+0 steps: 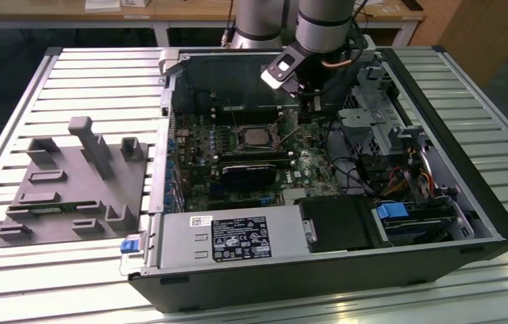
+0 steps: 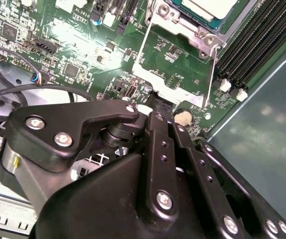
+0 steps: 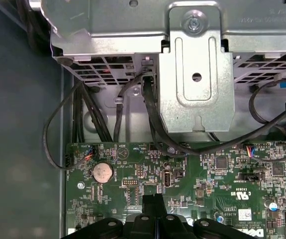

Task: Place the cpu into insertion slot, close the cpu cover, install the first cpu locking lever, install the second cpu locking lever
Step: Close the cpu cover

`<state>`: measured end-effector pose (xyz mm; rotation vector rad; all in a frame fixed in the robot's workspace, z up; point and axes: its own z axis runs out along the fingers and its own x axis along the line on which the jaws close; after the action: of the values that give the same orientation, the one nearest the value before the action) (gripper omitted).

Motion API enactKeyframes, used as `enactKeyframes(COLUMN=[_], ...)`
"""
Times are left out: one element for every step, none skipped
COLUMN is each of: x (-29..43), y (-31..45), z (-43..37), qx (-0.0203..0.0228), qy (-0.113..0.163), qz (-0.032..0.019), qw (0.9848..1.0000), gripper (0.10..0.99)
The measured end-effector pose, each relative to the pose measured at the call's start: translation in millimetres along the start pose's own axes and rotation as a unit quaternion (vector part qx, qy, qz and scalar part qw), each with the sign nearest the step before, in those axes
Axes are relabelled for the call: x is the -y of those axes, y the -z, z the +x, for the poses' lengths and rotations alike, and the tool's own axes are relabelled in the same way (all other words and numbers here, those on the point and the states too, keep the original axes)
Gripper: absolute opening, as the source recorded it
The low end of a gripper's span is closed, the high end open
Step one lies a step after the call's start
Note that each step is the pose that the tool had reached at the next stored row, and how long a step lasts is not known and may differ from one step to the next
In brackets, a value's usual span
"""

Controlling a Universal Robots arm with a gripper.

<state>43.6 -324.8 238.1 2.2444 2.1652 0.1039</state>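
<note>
The cpu (image 1: 256,137) lies flat in the insertion slot (image 1: 240,128) on the green motherboard; its pale top (image 2: 207,6) also shows in the second wrist view. The cpu cover (image 2: 167,85), a thin silvery frame, is swung open from the slot toward my gripper, and green board shows through its window. My gripper (image 1: 310,111) is low over the board at the exterior view's right of the slot. Its black fingers are shut together with nothing between them, and the gripper's tip (image 2: 155,104) is right at the cover's free edge. In the first wrist view, the gripper (image 3: 153,201) points down at the board.
The open computer case (image 1: 469,202) lies on a slatted table. A metal drive cage (image 3: 197,74) and black cables (image 3: 152,124) stand close beyond the gripper. Long black memory slots (image 2: 262,40) flank the socket. A grey fixture tray (image 1: 73,182) sits outside the case on the exterior view's left.
</note>
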Motion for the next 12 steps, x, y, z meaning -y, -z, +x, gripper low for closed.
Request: enactKeyframes(x=[0.1, 0.1, 0.1, 0.0, -0.1, -0.2, -0.3, -0.2, -0.2, -0.2, -0.3, -0.3], y=[0.0, 0.0, -0.1, -0.4, -0.5, -0.7, -0.7, -0.7, -0.7, -0.7, -0.8, -0.8], z=[0.0, 0.0, 0.0, 0.1, 0.0, 0.0, 0.0, -0.1, -0.1, 0.0, 0.0, 0.0], qx=[0.0, 0.0, 0.0002, 0.0004, 0.0008, 0.0011, 0.0015, 0.0016, 0.0016, 0.0016, 0.0015, 0.0015], qy=[0.0, 0.0, 0.0, 0.0, -0.001, -0.001, -0.001, -0.001, -0.001, -0.001, -0.001, -0.001], qz=[0.0, 0.0006, 0.0047, 0.013, 0.0217, 0.0307, 0.038, 0.0399, 0.04, 0.04, 0.04, 0.04], qw=[1.0, 1.0, 1.0, 0.9999, 0.9998, 0.9995, 0.9993, 0.9992, 0.9992, 0.9992, 0.9992, 0.9992], gripper=[0.106, 0.106, 0.106, 0.106, 0.106, 0.106, 0.106, 0.106, 0.106, 0.106, 0.106, 0.106])
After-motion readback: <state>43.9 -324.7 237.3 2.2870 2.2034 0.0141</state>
